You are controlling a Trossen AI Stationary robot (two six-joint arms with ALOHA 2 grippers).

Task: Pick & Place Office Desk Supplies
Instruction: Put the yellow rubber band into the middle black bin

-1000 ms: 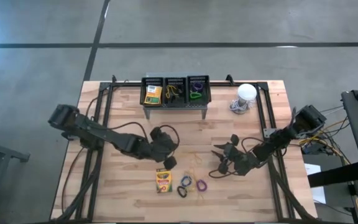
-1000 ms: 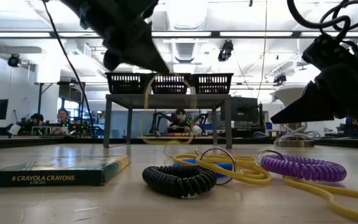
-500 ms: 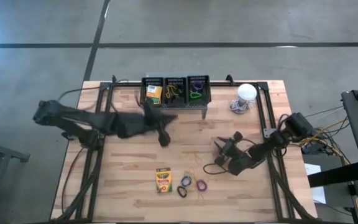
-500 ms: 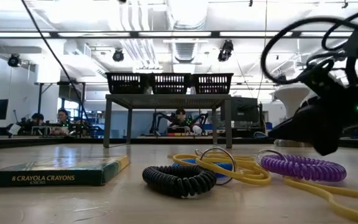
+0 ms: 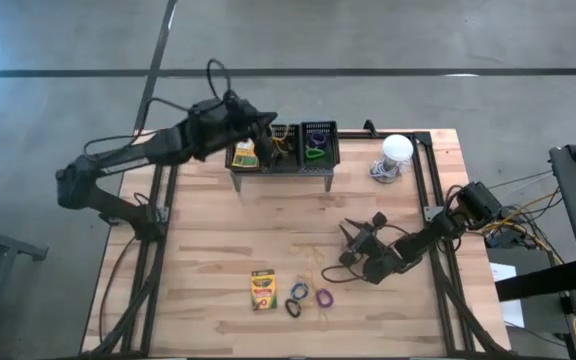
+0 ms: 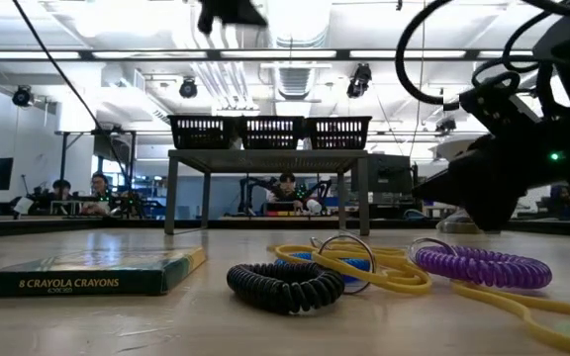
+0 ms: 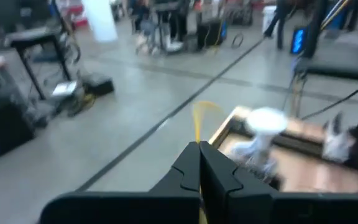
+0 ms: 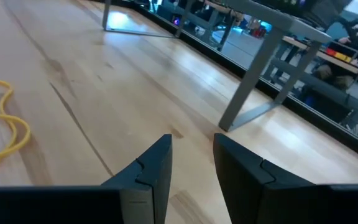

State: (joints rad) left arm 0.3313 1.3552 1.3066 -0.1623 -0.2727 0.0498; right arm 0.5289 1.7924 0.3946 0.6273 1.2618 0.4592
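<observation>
Left gripper point(image 5: 264, 124) is pinching a yellow rubber band point(image 7: 202, 118) over the bins point(image 5: 282, 146) (partly filled); right gripper point(image 5: 349, 240), half-open, is holding nothing; crayon box point(image 5: 262, 289) and loops point(image 5: 308, 297) are waiting.

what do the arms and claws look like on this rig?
Both arms are dark, jointed and slim, with loose black cables looping off them. The left claw has two black wedge fingers tapering to a point. The right claw has two flat, dark, angular fingers. No markings are visible.

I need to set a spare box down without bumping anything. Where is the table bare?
Bare wood lies left of the crayon box, and between the stand and the loops. It is crowded around those loops and the right gripper.
</observation>
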